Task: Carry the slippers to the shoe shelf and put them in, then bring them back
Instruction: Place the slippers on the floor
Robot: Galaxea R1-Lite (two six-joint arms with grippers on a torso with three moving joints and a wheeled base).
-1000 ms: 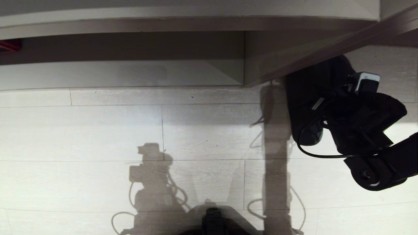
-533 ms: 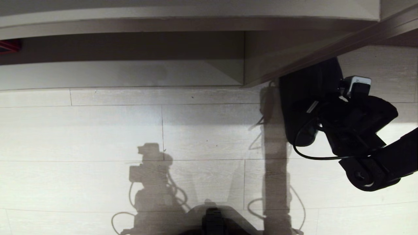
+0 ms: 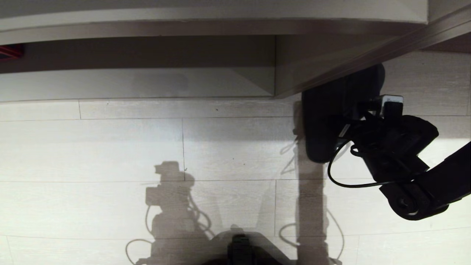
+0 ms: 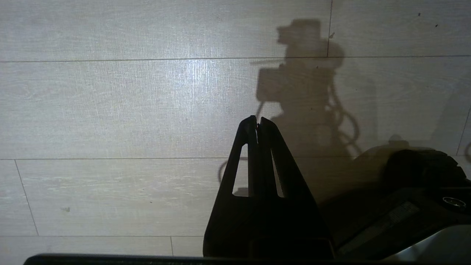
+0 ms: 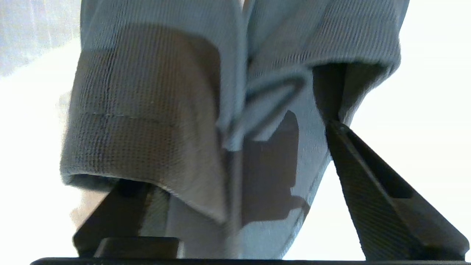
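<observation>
Resting on pale plank floor (image 3: pixel 128 147), slippers (image 3: pixel 327 121) lie as dark pair side by side, toes just under slanted board edge right of shoe shelf (image 3: pixel 147 82). Right gripper (image 5: pixel 235 154) at their open heel end, fingers (image 5: pixel 371 184) spread wide; one finger tucked inside left slipper's heel opening, other finger outside, along right slipper's outer edge. No squeeze visible on fabric. Left gripper (image 4: pixel 257 123) hangs over bare floor, tips pressed together, nothing between them. Shelf cubby shows pale bottom board and a red object at far left.
</observation>
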